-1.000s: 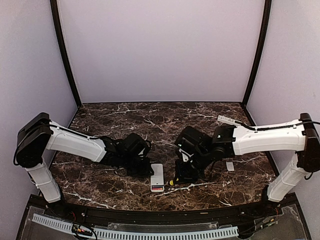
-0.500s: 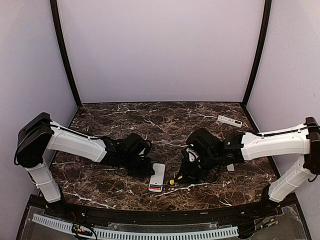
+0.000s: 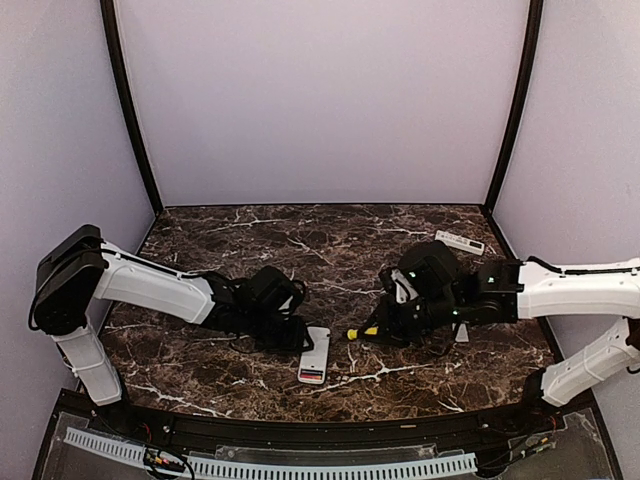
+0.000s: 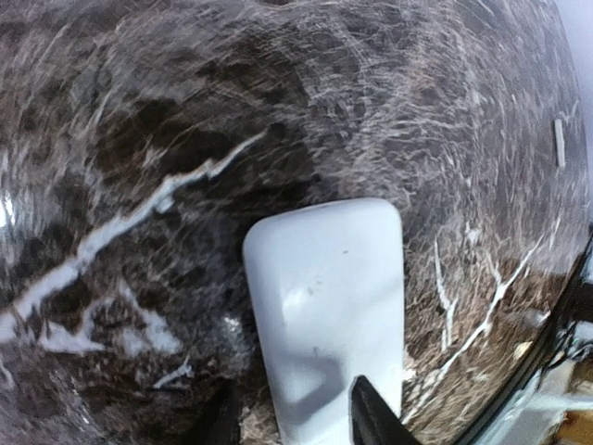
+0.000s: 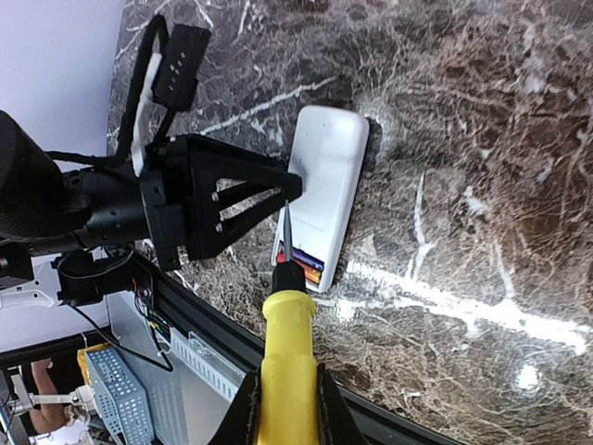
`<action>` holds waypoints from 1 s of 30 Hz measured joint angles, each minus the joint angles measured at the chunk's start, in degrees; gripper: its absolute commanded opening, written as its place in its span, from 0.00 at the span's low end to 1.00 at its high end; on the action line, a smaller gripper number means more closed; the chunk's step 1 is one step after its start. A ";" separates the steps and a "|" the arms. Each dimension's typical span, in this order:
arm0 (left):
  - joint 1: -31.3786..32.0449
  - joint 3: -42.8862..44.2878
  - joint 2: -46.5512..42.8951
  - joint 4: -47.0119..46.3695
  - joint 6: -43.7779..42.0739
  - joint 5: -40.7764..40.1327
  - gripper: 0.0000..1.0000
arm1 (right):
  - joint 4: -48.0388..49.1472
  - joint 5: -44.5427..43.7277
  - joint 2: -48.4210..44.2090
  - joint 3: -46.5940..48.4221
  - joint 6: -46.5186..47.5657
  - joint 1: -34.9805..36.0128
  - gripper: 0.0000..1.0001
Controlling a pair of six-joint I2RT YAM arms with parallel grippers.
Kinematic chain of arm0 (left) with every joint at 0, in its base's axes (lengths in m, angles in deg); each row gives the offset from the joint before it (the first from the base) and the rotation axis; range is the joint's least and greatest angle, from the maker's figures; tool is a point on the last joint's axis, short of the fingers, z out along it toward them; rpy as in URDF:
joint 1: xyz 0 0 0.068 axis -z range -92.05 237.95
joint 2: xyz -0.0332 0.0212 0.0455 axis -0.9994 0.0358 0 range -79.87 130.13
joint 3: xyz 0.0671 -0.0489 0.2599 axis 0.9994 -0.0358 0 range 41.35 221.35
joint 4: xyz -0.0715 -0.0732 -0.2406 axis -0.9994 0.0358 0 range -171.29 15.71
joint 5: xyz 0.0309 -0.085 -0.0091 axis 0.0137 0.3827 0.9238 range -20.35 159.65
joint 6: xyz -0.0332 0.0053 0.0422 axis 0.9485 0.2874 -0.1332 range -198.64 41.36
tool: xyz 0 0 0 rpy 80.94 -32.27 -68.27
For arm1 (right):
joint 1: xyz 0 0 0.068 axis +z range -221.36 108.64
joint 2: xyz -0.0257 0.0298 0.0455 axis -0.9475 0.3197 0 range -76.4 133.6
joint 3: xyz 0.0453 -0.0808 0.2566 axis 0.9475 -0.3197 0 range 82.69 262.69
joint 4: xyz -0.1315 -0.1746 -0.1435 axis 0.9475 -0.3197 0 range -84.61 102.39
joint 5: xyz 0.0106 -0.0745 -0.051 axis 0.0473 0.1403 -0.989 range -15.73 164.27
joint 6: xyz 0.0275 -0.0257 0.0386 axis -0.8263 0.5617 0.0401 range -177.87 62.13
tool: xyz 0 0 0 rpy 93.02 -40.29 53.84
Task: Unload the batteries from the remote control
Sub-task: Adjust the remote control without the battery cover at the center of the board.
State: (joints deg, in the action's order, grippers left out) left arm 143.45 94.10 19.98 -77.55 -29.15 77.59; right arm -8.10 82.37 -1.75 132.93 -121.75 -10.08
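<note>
Right gripper (image 5: 285, 413) clamps the yellow-handled steel screwdriver (image 5: 287, 357), lower centre — left gripper (image 4: 296, 422) is at the left edge of the white plastic remote (image 4: 324, 297); whether it grips, we cannot tell.

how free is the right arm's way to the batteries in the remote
Likely yes: the right gripper's screwdriver points at the batteries, exposed in the remote, with nothing between; the left gripper sits aside.

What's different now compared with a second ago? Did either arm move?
The right gripper, holding the yellow screwdriver, drew back rightward from the remote. The remote, the batteries in it, and the left gripper beside it stayed put.
</note>
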 measured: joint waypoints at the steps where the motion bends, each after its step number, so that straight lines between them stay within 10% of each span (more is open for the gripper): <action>1: 0.02 0.50 0.00 0.66 -0.66 -0.31 0.63 | -0.96 -1.11 -1.01 0.22 0.42 -0.11 0.00; 9: 1.42 4.57 -0.63 4.02 -3.69 -2.99 0.80 | -7.48 -8.85 -4.98 1.51 3.32 -1.33 0.00; 30: 7.30 11.30 5.22 14.34 -3.08 -9.05 0.76 | -9.92 -12.90 -7.89 1.49 6.38 -1.36 0.00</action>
State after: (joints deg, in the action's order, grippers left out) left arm 150.75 105.40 25.21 -63.21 -32.23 68.55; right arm -18.02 69.47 -9.64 134.42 -115.37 -11.44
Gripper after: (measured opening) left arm 0.815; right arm 0.144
